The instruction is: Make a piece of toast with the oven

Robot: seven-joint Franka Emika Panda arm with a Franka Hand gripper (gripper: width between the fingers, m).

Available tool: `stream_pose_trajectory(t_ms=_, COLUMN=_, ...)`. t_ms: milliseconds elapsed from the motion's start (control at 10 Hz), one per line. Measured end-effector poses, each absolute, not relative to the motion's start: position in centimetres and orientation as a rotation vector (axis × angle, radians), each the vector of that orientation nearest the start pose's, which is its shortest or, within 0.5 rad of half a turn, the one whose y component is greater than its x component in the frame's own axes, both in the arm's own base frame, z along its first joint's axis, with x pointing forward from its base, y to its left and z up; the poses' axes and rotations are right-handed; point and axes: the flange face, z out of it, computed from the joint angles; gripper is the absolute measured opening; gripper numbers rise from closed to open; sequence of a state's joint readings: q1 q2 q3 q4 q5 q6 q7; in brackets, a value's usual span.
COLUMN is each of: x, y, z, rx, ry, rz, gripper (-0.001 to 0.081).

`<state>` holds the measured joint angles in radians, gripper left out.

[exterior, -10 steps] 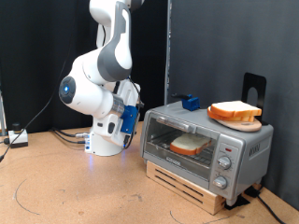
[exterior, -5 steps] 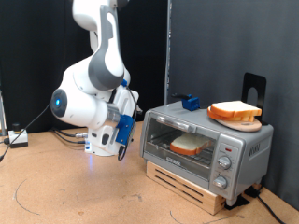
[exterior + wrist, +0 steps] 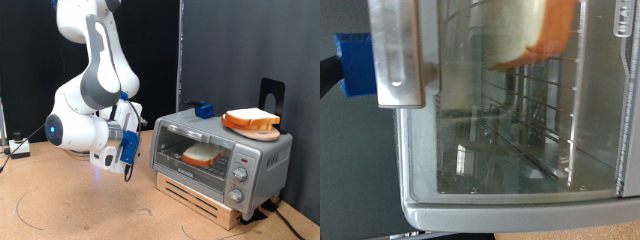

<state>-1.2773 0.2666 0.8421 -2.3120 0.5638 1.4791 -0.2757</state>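
One toast [image 3: 203, 154] lies on the rack inside the one oven [image 3: 222, 157], door shut; its edge is cut off in the wrist view [image 3: 525, 35]. One pile of slices [image 3: 251, 121] sits on the oven's top. The gripper [image 3: 128, 170] hangs just off the door; its fingers are apart.

I see the oven [image 3: 219, 157] at the exterior view's right, sitting on a slatted wooden base [image 3: 205, 204] on the table [image 3: 80, 205]. The piece of toast [image 3: 203, 155] lies inside it on the rack, behind the closed door. On the oven's top, a pile of slices [image 3: 251, 121] sits toward the right and a small block [image 3: 204, 109] toward the far left corner. My gripper [image 3: 128, 170] hangs just left of the oven's door, apart from it.
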Motion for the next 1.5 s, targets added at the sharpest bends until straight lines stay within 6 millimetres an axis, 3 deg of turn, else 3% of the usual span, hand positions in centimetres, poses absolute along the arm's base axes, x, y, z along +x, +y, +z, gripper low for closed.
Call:
stream_pose_trajectory(t_ms=400, x=43.6, y=-8.5, z=25.6, rx=-1.855, ry=0.358, rz=0.712, gripper=0.0809)
stream_pose_trajectory(t_ms=800, x=47.9, y=-8.0, z=24.0, rx=-1.861, ry=0.473, rz=0.661, gripper=0.0809)
stream_pose_trajectory(t_ms=1100, x=47.8, y=-7.6, z=24.6, rx=-1.793, ry=0.391, rz=0.721, gripper=0.0809)
stream_pose_trajectory(t_ms=1300, x=49.3, y=-7.3, z=23.8, rx=-1.771, ry=0.283, rz=0.827, gripper=0.0809)
stream_pose_trajectory(t_ms=1500, x=51.5, y=-6.8, z=22.2, rx=-1.776, ry=0.27, rz=0.82, gripper=0.0809)
